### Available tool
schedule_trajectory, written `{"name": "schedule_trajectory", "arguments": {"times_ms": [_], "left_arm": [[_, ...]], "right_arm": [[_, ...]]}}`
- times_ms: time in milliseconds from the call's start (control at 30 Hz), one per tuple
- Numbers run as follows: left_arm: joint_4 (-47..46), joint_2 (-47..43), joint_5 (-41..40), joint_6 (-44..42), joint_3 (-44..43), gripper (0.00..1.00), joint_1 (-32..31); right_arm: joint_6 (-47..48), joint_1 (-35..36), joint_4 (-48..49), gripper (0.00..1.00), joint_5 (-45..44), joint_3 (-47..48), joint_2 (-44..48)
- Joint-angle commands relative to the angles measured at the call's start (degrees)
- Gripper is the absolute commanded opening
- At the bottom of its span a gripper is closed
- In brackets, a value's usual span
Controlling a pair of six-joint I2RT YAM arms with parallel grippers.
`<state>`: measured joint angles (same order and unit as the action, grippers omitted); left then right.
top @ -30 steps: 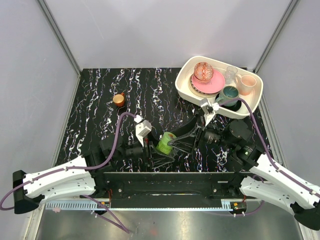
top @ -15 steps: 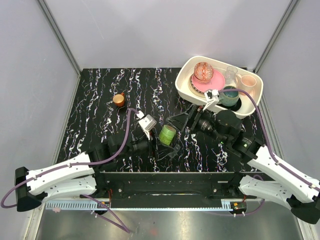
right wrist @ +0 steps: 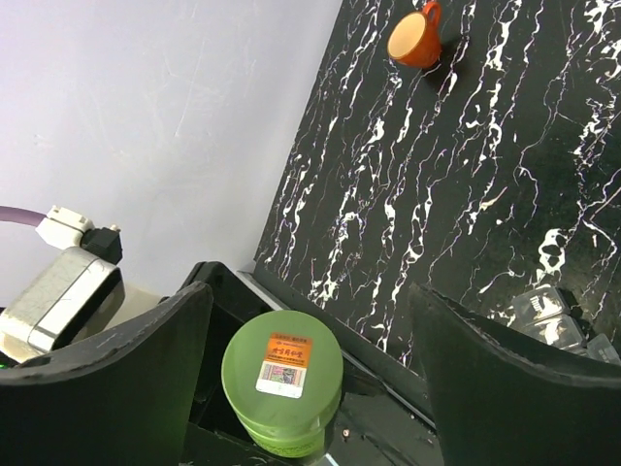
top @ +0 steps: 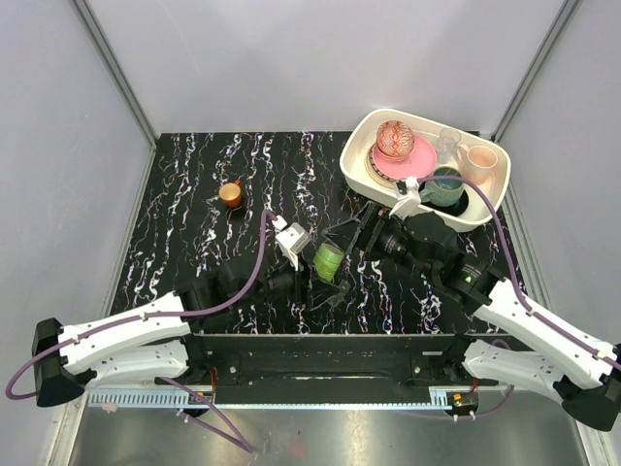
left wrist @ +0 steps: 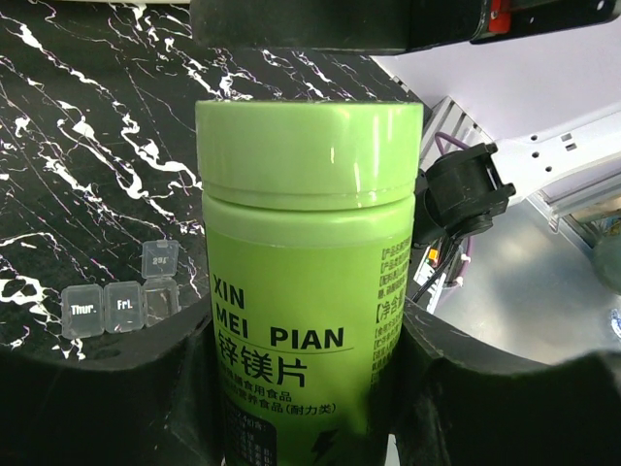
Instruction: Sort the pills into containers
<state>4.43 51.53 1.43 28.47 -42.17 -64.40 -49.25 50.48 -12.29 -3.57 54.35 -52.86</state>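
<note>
My left gripper (top: 326,279) is shut on a green pill bottle (top: 328,260) and holds it tilted, lid on, above the near middle of the table. In the left wrist view the bottle (left wrist: 306,243) fills the space between my fingers (left wrist: 116,388). My right gripper (top: 351,236) is open just beyond the bottle. In the right wrist view its fingers (right wrist: 107,379) stand wide apart on either side of the bottle's lid (right wrist: 281,377) without touching it. The pill box (left wrist: 118,303), a short strip of small compartments marked Thur. and Fri., lies on the table with one lid up. It also shows in the right wrist view (right wrist: 553,309).
An orange cup (top: 231,193) stands at the back left of the black marbled table (top: 194,233). It also shows in the right wrist view (right wrist: 415,37). A white tub (top: 357,167) with bowls, a plate and cups sits at the back right.
The bottle, tilted a second ago, is still tilted and a little farther from the bases. My right gripper has drawn back from beside the bottle to just beyond it.
</note>
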Motion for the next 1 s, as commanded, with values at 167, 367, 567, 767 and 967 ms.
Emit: {"name": "schedule_trajectory", "arguments": {"times_ms": [167, 367, 567, 767, 967], "left_arm": [[-4.2, 0.8, -2.6, 0.4, -3.4, 0.00, 0.2], [-4.3, 1.2, -2.8, 0.4, -3.7, 0.00, 0.2], [-4.3, 1.4, -3.1, 0.4, -3.8, 0.00, 0.2], [-4.3, 1.4, -3.0, 0.9, -3.7, 0.00, 0.2], [-7.4, 0.5, -1.7, 1.5, -2.2, 0.00, 0.2]], "right_arm": [[-1.8, 0.7, 2.9, 0.87, 5.1, -0.6, -1.0], [-1.6, 1.1, 2.9, 0.82, 6.1, -1.2, -1.2], [-1.2, 1.2, 3.0, 0.66, 6.9, -1.3, -1.4], [0.0, 1.2, 3.0, 0.47, 7.7, -1.5, -1.2], [2.9, 1.2, 3.2, 0.31, 9.1, -2.1, 0.3]]}}
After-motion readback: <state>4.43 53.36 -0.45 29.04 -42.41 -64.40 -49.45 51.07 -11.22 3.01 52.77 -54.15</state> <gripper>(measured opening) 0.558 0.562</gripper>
